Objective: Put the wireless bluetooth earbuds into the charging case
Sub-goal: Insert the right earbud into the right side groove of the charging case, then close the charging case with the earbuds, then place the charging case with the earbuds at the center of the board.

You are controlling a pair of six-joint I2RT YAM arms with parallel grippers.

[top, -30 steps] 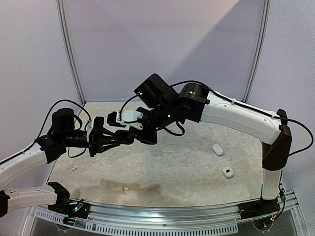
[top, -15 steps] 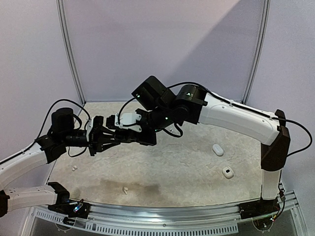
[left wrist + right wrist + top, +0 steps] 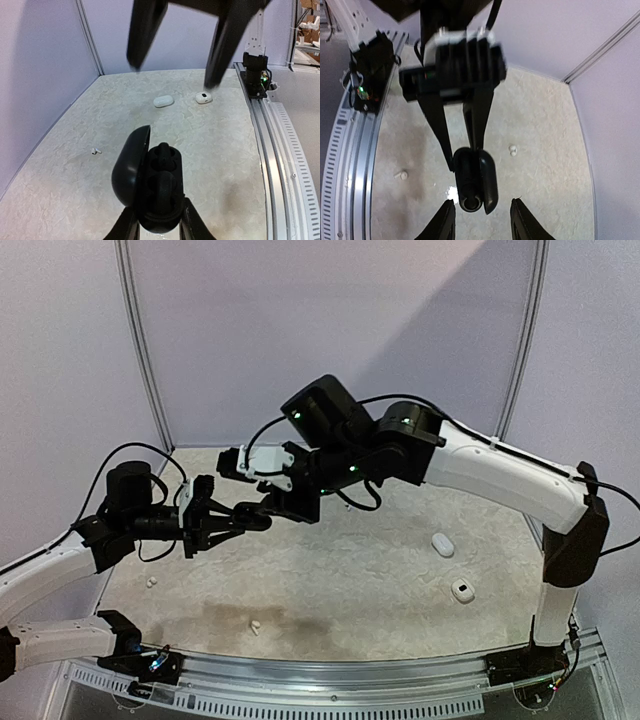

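While the left fingers clamp an open black charging case above the counter, the right fingers hang spread wide close by it; white earbuds lie loose on the counter.

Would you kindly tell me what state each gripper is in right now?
Left gripper: shut on the open black charging case.
Right gripper: open, holding nothing.

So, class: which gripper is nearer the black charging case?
Left. The left gripper clamps the black charging case in the air; the right gripper hangs just beyond it, jaws open, not touching.
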